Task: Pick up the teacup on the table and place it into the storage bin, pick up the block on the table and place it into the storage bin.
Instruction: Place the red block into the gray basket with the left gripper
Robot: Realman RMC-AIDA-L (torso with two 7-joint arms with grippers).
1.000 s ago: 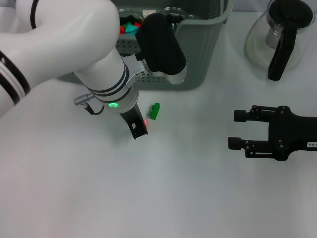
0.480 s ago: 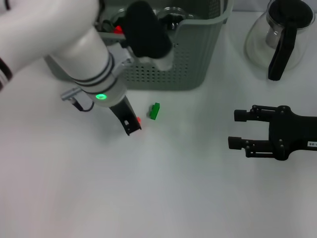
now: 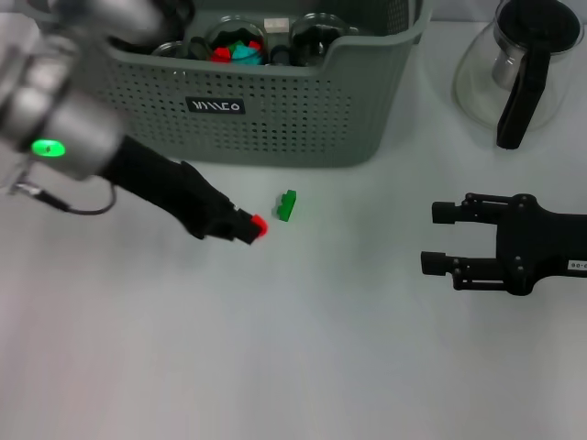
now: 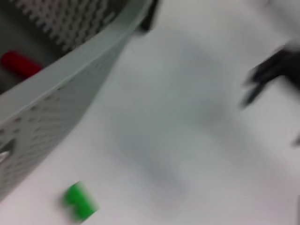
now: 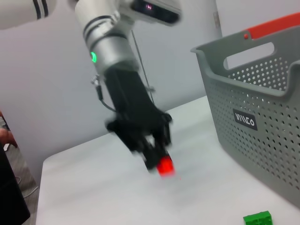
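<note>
The grey-green storage bin [image 3: 303, 110] [image 4: 70, 79] [image 5: 262, 117] stands at the table's far side. Inside it a glass teacup [image 3: 319, 27] sits beside another that holds red and teal pieces. A small green block [image 3: 287, 205] [image 4: 79, 202] [image 5: 258, 219] lies on the table just in front of the bin. My left gripper [image 3: 252, 226] [image 5: 161, 161] reaches in well above the table from the left, its tip a short way left of the block and apart from it. A small red thing [image 3: 259, 225] [image 5: 164, 166] shows at that tip. My right gripper [image 3: 438, 238] rests open at the right, nothing in it.
A glass carafe [image 3: 518, 64] with a black handle stands at the far right, behind the right gripper. White tabletop [image 3: 303, 348] stretches from the block toward the front edge.
My left arm has swung off the bin to the left, uncovering its front wall and label. The gripper tip has risen away from the green block. The right arm has not moved.
</note>
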